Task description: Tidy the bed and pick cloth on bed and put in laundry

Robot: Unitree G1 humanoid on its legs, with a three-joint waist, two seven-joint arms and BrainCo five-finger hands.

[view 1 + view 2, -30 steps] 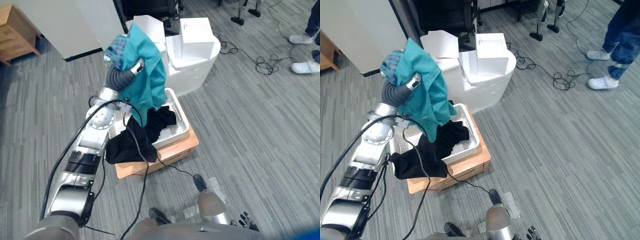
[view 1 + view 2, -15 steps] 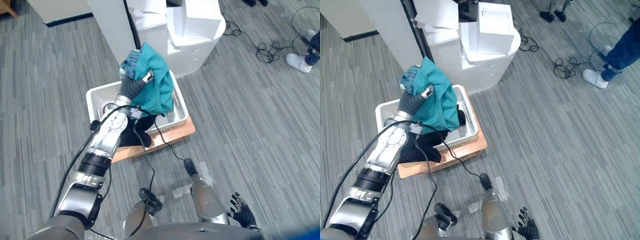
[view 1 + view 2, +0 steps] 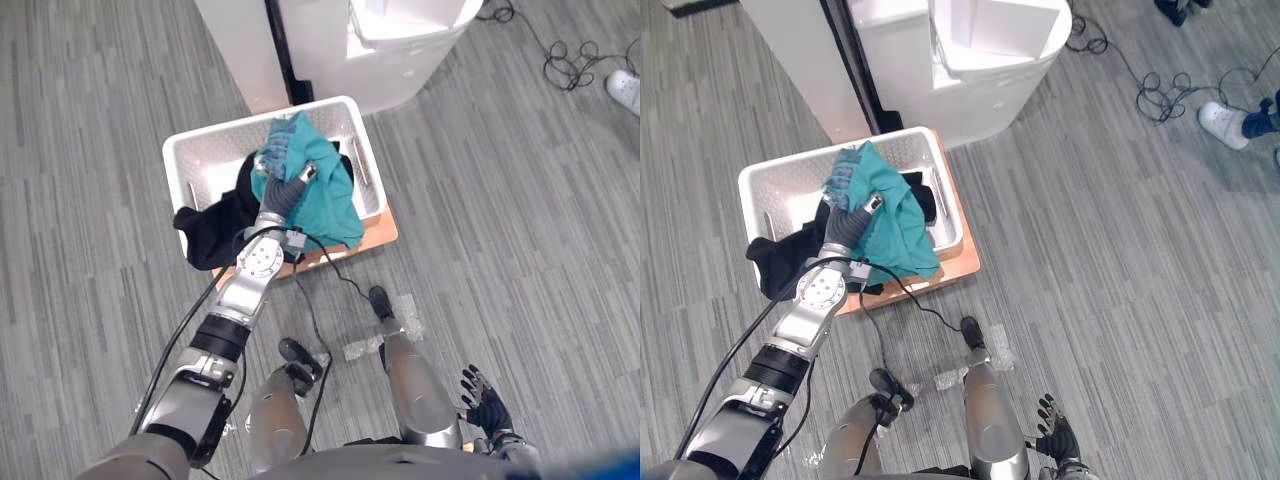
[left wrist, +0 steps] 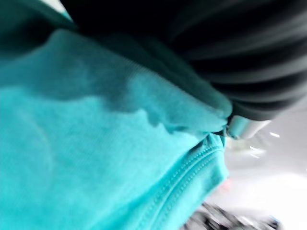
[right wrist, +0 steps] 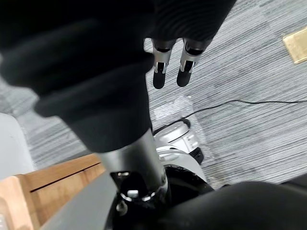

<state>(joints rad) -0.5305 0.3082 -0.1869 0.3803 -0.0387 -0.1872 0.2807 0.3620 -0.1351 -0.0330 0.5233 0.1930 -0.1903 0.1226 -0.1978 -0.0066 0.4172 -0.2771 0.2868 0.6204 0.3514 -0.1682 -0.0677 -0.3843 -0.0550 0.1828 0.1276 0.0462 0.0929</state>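
Reaching forward from the lower left, the left arm stretches over the grey striped floor (image 3: 520,230) to a white laundry basket (image 3: 205,165). Behind the basket stand a tall white panel (image 3: 240,45) and a round white tub (image 3: 400,60), close against its far side. The basket sits on a low wooden platform (image 3: 378,232).

The left hand (image 3: 282,195) is over the middle of the basket, its dark ribbed cover on top of the teal cloth (image 3: 325,200). The cloth hangs from the hand and spills into the basket and across the near edge. The hand is closed on the cloth.

A black cloth (image 3: 205,230) hangs over the basket's near left corner, down onto the platform.

The right hand (image 3: 485,405) hangs low at the robot's right side, well apart from the basket, its fingers (image 5: 160,72) straight and holding nothing. A person's white shoe (image 3: 625,90) shows at the far right.
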